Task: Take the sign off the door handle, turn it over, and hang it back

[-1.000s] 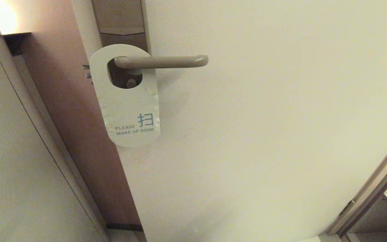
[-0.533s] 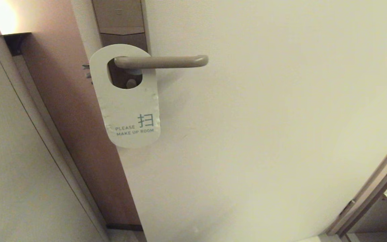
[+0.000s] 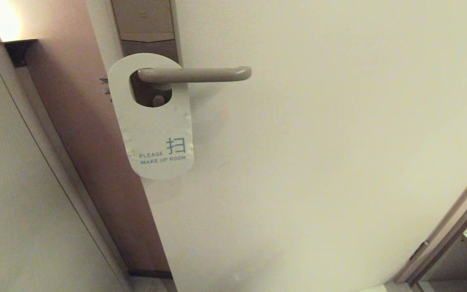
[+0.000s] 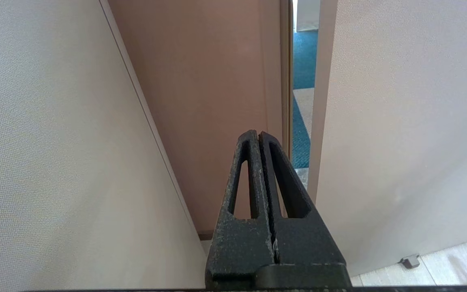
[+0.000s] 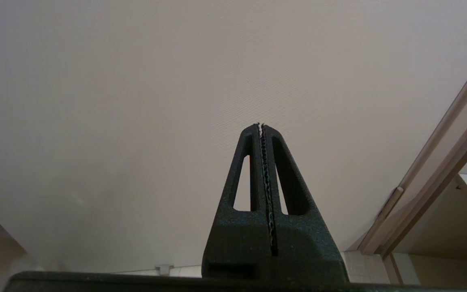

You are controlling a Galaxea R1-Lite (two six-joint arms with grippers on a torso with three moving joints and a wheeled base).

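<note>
The sign (image 3: 154, 125) hangs by its oval hole on the door handle (image 3: 197, 74), white side out, reading "PLEASE MAKE UP ROOM". The handle is a horizontal beige-grey lever on a tall brown lock plate (image 3: 146, 28). Neither arm shows in the head view. My left gripper (image 4: 258, 134) is shut and empty, low down, pointing at the gap beside the door's edge. My right gripper (image 5: 261, 125) is shut and empty too, low down, facing the plain door face. The sign and handle do not appear in either wrist view.
The cream door (image 3: 318, 142) stands ajar, with a brown jamb (image 3: 91, 142) and a wall (image 3: 18, 194) to its left. A wall lamp (image 3: 2, 24) glows at the upper left. A door frame (image 3: 448, 227) runs at the lower right. Blue carpet (image 4: 303, 61) shows through the gap.
</note>
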